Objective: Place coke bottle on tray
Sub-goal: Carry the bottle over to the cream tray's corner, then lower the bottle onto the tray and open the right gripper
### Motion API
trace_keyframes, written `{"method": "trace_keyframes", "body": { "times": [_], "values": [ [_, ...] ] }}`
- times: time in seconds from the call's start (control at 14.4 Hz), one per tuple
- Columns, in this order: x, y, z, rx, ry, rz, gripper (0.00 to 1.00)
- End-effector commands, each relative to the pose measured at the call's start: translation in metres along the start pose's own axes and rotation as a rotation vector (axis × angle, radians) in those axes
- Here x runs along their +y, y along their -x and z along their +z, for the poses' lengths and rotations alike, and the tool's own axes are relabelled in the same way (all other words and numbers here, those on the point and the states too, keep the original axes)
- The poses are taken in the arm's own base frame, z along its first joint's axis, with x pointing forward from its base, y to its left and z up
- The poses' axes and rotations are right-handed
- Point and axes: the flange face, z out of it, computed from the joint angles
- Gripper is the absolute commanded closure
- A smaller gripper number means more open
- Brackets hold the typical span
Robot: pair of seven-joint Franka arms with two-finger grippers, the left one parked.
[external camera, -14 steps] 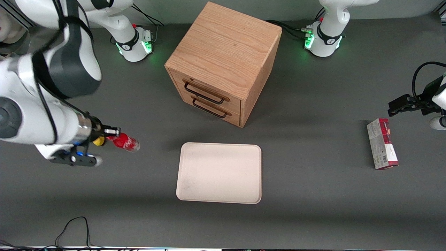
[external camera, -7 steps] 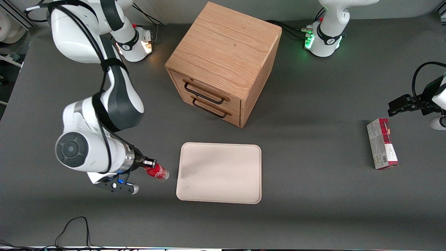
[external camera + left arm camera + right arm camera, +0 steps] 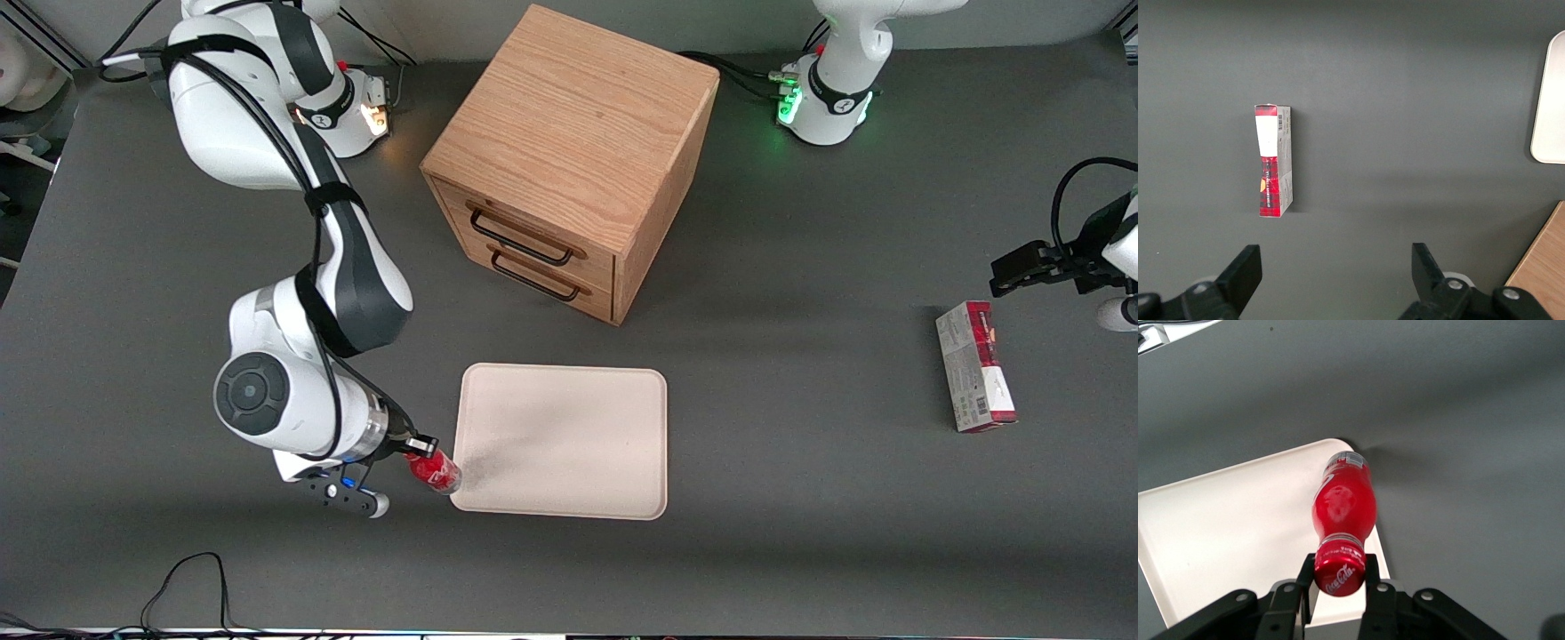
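Coke bottle (image 3: 435,470) pinched at red cap by claw (image 3: 416,447), held tilted over tray (image 3: 560,440) corner nearest working arm and front camera. Bottle base over tray rim, above tabletop (image 3: 800,498). Wooden drawer cabinet (image 3: 569,160) farther from camera than tray.

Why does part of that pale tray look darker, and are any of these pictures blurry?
Front view: the arm's soft shadow dims the tray near the tool holding the coke bottle. Right wrist view: bottle sharp, with a shadow beside the tray's corner. Left wrist view: evenly lit.
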Motion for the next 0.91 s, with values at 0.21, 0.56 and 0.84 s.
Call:
{"method": "trace_keyframes", "body": {
  "times": [0.21,0.56,0.84],
  "values": [
    [-0.022,0.009,0.017,-0.004,-0.015,-0.005,1.00],
    [-0.029,0.014,0.026,-0.005,-0.012,-0.017,1.00],
    [-0.030,0.013,0.026,0.002,-0.018,-0.018,1.00]
  ]
}}
